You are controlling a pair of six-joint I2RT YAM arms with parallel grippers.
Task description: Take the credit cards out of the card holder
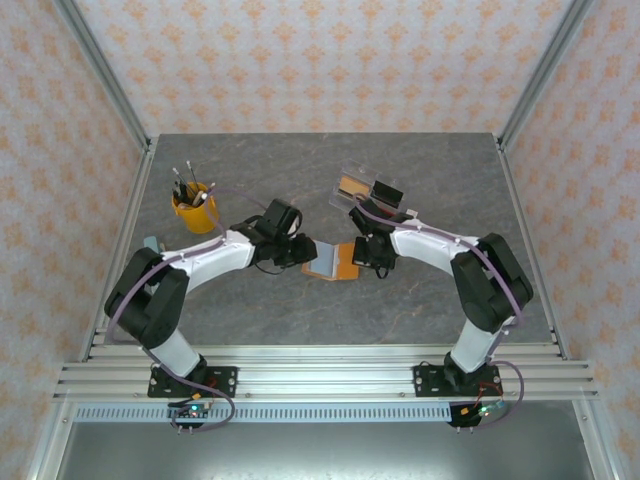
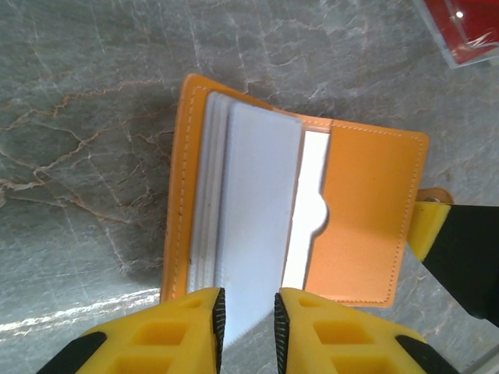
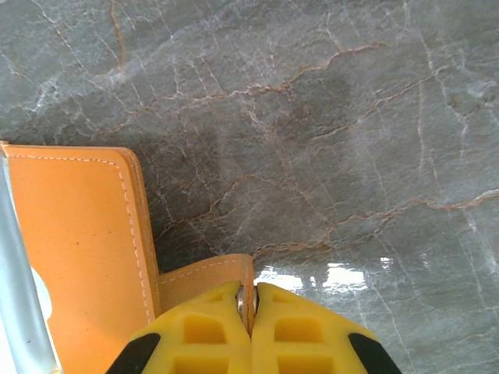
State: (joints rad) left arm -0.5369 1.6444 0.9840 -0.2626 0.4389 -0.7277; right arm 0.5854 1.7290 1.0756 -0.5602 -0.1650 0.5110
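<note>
The holder (image 2: 366,210) looks like matt orange leather, finely grained, with stitched edges. Its sleeves (image 2: 257,202) are smooth, translucent pale plastic. The counter (image 3: 351,117) is polished grey veined stone, glossy where light glares. The yellow jaws are matt moulded plastic.

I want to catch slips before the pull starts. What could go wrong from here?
1. The left claw straddles a pale leaf of the card holder; if that is a sleeve, not a card, pulling may drag the whole holder.
2. The right claw is shut on just the small tab clasp, so the holder could swivel or slip free.
</note>
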